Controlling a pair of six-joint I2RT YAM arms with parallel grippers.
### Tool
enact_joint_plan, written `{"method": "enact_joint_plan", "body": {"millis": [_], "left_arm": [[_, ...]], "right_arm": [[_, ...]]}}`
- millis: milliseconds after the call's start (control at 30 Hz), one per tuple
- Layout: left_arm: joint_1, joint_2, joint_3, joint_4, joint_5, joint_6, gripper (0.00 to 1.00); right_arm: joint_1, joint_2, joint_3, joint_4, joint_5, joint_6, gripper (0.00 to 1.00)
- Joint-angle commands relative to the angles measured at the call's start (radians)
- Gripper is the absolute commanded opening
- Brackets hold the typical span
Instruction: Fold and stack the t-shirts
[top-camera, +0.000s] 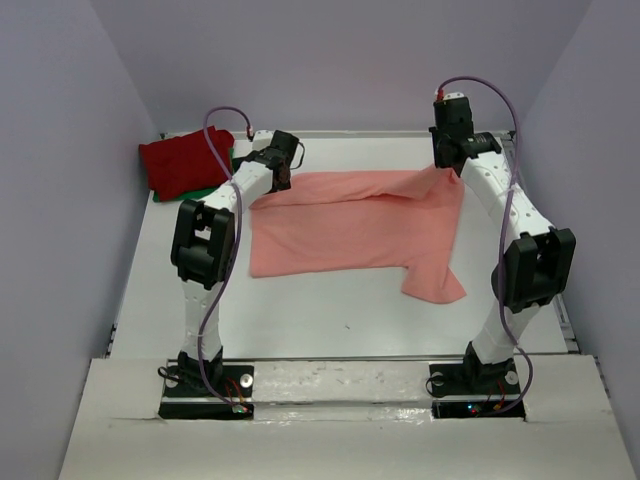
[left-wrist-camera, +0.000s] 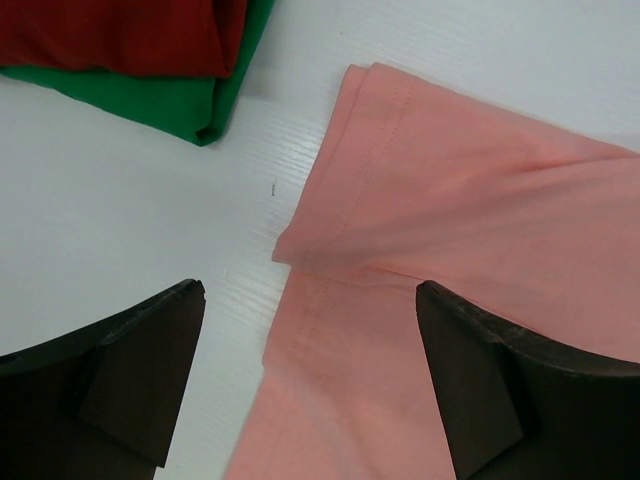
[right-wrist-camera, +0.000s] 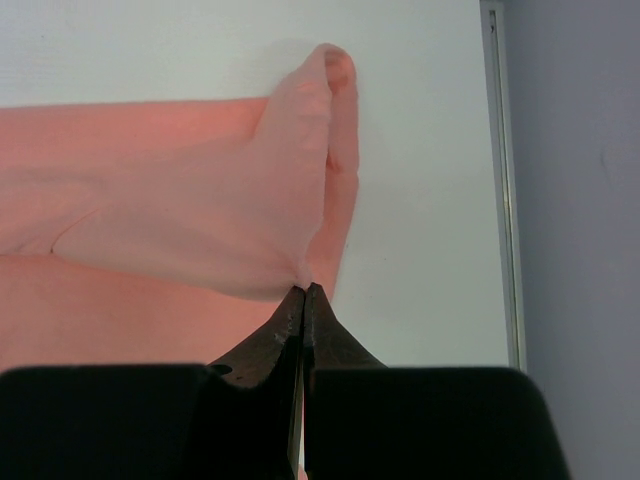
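Note:
A salmon-pink t-shirt (top-camera: 350, 225) lies half folded across the middle of the table, one sleeve hanging toward the front right. My left gripper (top-camera: 275, 185) hovers over its far left corner. In the left wrist view that gripper (left-wrist-camera: 310, 290) is open, its dark fingers (left-wrist-camera: 140, 370) wide apart above the cloth's folded edge (left-wrist-camera: 450, 200) and holding nothing. My right gripper (top-camera: 447, 165) is shut on the shirt's far right corner and lifts it high. The right wrist view shows the pinch (right-wrist-camera: 303, 290) with cloth (right-wrist-camera: 200, 200) bunched at the tips. A dark red t-shirt (top-camera: 185, 160) rests folded on a green one (top-camera: 200, 192).
The red and green stack (left-wrist-camera: 150, 100) sits at the far left corner, close to my left gripper. A raised rail (right-wrist-camera: 500, 180) marks the table's right edge, with the purple wall just beyond. Bare white table (top-camera: 330, 310) lies in front of the pink shirt.

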Motion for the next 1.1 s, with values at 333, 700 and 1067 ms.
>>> {"method": "enact_joint_plan", "body": {"millis": [333,700,1067], "left_arm": [[-0.02,-0.156,0.073,0.0,-0.007,0.033,0.99],[-0.023,-0.18,0.05,0.02,0.012,0.048,0.99],[-0.053,-0.183,0.012,0.039,0.032,0.047,0.99]], "right_arm": [[0.005,0.049,-0.122,-0.069,0.15,0.209,0.0],[0.005,0.058,-0.101,-0.095,0.214,0.244,0.96],[0.005,0.122,0.015,-0.076,-0.018,0.198,0.08]]}}
